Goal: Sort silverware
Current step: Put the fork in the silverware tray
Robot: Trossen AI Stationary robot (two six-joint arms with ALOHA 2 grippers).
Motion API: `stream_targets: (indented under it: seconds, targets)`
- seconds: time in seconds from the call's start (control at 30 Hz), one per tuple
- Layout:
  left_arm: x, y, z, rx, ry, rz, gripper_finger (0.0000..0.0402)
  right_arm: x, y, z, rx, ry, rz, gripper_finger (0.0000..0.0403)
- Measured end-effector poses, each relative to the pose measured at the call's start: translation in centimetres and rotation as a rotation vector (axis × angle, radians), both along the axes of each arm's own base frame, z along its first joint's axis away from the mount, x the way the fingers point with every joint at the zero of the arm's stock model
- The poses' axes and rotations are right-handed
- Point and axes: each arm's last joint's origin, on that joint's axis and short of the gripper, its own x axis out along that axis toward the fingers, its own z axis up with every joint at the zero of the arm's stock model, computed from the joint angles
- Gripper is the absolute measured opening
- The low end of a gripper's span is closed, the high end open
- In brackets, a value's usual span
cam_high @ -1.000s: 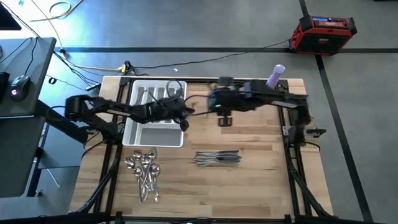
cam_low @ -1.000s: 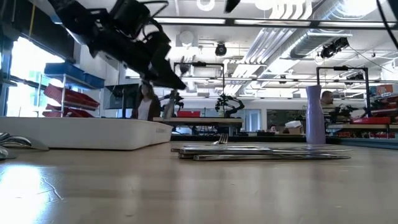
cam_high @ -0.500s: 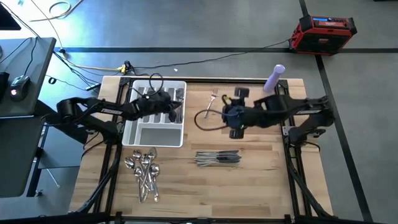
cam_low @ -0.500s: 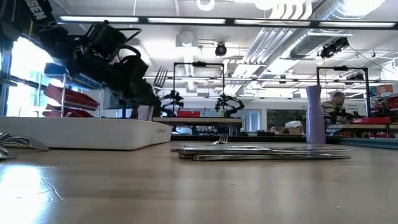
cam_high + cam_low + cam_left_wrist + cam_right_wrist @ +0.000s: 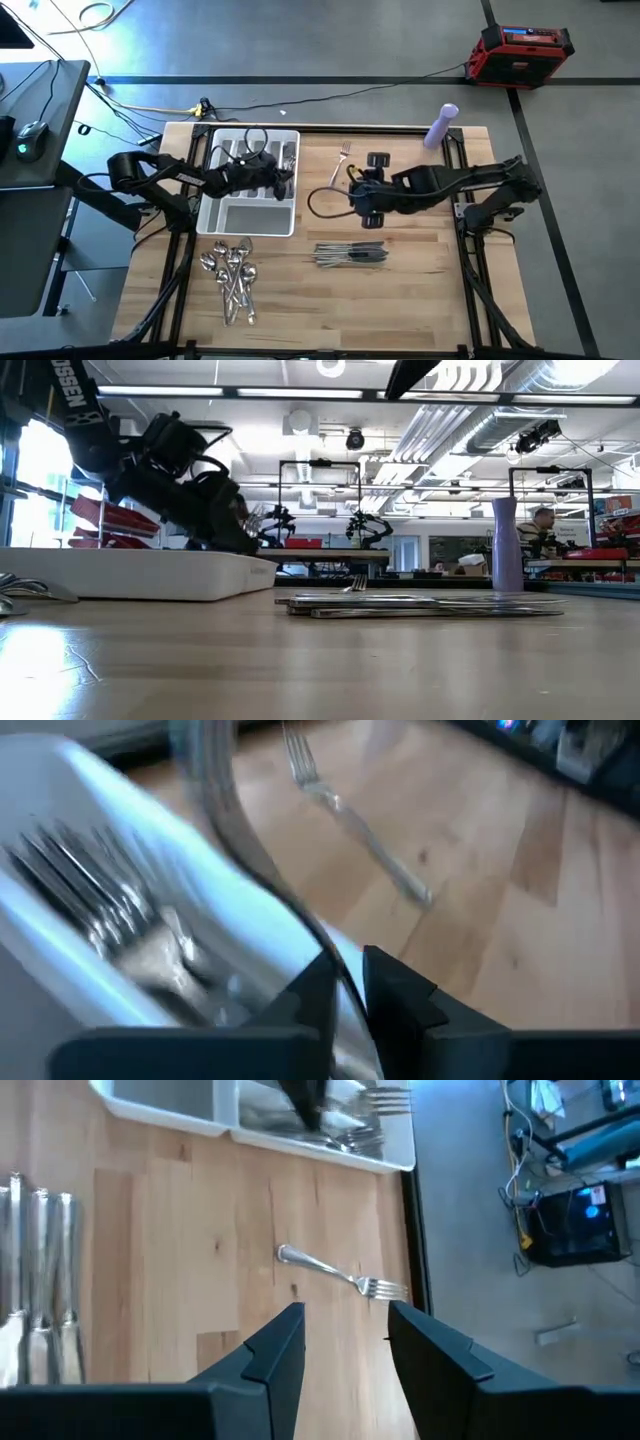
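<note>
The left pincer (image 5: 283, 178), its dark blunt fingers nearly together on a thin curved shiny fork (image 5: 235, 830), hangs over the glossy white tray (image 5: 245, 217). It has dropped lower than a moment ago. The right pincer (image 5: 345, 1342), fingers apart and empty, has come lower above a lone fork (image 5: 343, 1276) on the pale wood-grain counter (image 5: 420, 295).

A grey floor (image 5: 330, 60) crossed by dark tape lines is surrounding the wooden table (image 5: 410, 290). A red box (image 5: 520, 55) is sitting on the floor behind it, cables (image 5: 300, 100) are trailing across, and a dark desk (image 5: 30, 170) with a mouse (image 5: 30, 138) is standing alongside. Ceiling lights (image 5: 300, 393) are glowing over distant workbenches (image 5: 320, 555), and a window (image 5: 45, 480) is shining brightly.
</note>
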Motion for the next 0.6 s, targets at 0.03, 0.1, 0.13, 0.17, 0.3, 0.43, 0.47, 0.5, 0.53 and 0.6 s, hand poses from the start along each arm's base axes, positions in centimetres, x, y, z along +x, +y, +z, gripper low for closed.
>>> stream_targets:
  seconds: [0.03,0.1,0.13,0.17,0.3,0.43,0.47,0.5,0.53,0.6]
  targets:
    - [-0.1,0.0,-0.1,0.002,0.010,-0.007,0.0052,0.1,-0.3,-0.3,0.011,0.010,-0.003,0.0128]
    - [-0.1,0.2,0.0,0.011,0.012,-0.006,0.0081,0.2,-0.9,-0.8,0.039,0.019,-0.013,0.0128]
    - [-0.2,0.2,-0.1,0.011,0.021,-0.005,0.0095,0.3,-1.3,-1.1,0.053,0.024,-0.020,0.0128]
    - [-0.3,0.2,-0.2,0.007,0.036,-0.004,0.0108,0.4,-1.6,-1.3,0.068,0.028,-0.025,0.0128]
    - [-0.5,0.4,-0.2,0.005,0.059,0.002,0.0148,0.9,-3.0,-2.8,0.101,0.017,-0.047,0.0128]
    - [-0.9,0.4,0.7,0.040,0.059,0.017,0.0164,1.8,-5.5,-5.3,0.180,-0.065,-0.111,0.0128]
    - [-1.0,0.4,1.1,0.056,0.053,0.025,0.0165,2.0,-6.5,-5.9,0.210,-0.110,-0.157,0.0128]
    - [-1.1,0.4,1.5,0.064,0.049,0.031,0.0165,2.2,-7.5,-6.6,0.237,-0.157,-0.204,0.0128]
    - [-1.3,0.3,1.9,0.069,0.047,0.038,0.0164,2.2,-8.6,-7.3,0.261,-0.197,-0.257,0.0128]
    - [-1.6,0.1,2.7,0.081,0.032,0.043,0.0162,2.0,-10.8,-8.5,0.287,-0.267,-0.354,0.0128]
